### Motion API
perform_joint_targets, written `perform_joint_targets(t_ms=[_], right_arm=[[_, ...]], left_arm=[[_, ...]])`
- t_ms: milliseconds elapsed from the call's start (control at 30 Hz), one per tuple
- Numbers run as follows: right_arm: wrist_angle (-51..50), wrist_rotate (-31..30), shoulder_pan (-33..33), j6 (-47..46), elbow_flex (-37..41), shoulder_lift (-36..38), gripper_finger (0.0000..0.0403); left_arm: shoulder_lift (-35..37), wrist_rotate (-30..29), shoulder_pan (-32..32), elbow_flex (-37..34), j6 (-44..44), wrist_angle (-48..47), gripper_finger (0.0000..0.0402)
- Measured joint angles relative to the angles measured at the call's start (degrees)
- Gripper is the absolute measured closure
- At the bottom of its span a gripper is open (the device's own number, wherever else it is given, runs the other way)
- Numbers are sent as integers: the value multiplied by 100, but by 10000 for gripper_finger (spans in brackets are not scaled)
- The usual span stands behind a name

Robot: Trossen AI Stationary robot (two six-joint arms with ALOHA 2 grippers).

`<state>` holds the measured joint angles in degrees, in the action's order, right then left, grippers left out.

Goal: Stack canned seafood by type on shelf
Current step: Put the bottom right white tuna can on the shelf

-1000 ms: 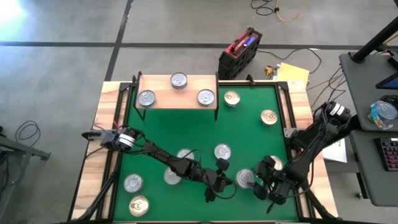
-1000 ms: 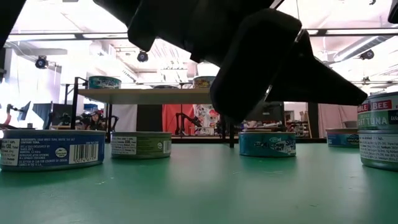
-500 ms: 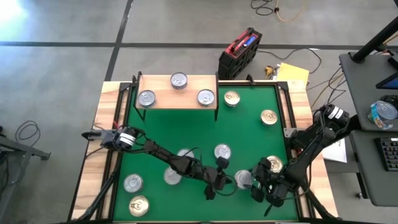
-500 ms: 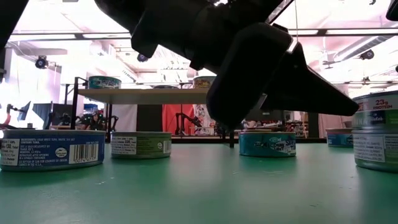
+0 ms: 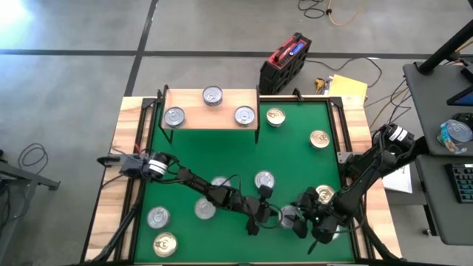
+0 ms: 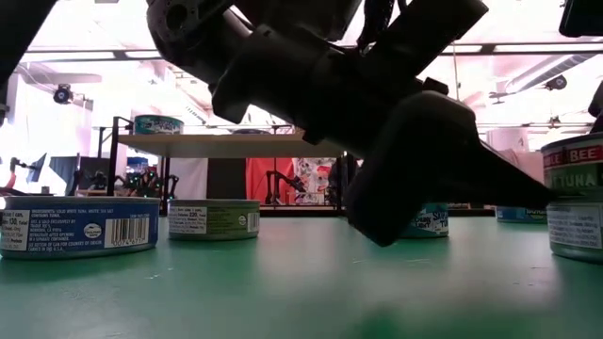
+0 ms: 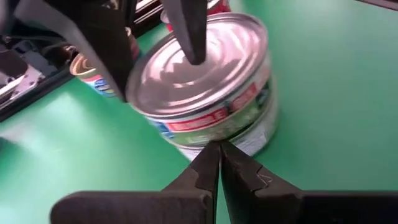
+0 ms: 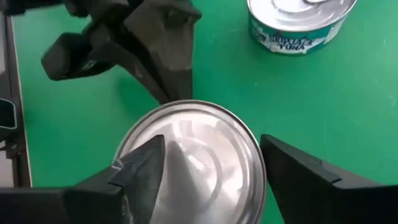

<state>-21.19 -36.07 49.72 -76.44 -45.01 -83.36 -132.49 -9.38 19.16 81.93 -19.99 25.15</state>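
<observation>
A silver-topped tin (image 5: 287, 216) (image 8: 199, 155) stands on the green mat (image 5: 295, 159) near the front right. In the left wrist view it seems to sit on a second tin (image 7: 252, 138). My right gripper (image 8: 211, 146) is open above it, one finger on each side of the lid. My left gripper (image 7: 219, 149) (image 6: 542, 196) is shut and low over the mat, its tip at the foot of the tins from the table's left. The shelf (image 5: 207, 120) at the far left carries three tins. Several more tins lie about the mat. My left gripper has its shut fingertips by the lower tin's side wall (image 7: 236, 144), slanting down from the table's left. Whether they touch it I cannot tell. My right gripper slants down from the right with one fingertip (image 7: 194, 53) over the lid. I cannot tell whether it touches the tin.
Loose tins stand close behind the arms (image 5: 264, 179) (image 5: 219, 183) (image 5: 205, 209) and by my right arm (image 5: 324, 194). A teal tin (image 8: 301, 22) lies just past the right gripper. A red and black case (image 5: 284, 63) sits beyond the far edge.
My right gripper has gone toward the table's left, over the tin. My left gripper has sunk close to the mat, its tip coming up against the tins.
</observation>
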Motion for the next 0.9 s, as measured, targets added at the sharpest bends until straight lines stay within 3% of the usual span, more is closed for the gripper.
perform_joint_targets(t_ms=[233,433,567,667,900], right_arm=[[17,41,-27,146,-13,-201,224],[11,-164,-34,422,-15,-347,313],[48,-360,-39,652,-22,-338,378],[-21,-491,-38,772,-15,-299,390],[-863,-768,-67,636,-163,-100,395]], left_arm=[[0,-53,-30,0,58,64,401],[0,-79,-35,-9,103,93,402],[18,-808,-54,-7,-49,51,401],[39,-1282,-63,-2,-160,-49,401],[246,-1264,-52,-2,-372,-165,401]])
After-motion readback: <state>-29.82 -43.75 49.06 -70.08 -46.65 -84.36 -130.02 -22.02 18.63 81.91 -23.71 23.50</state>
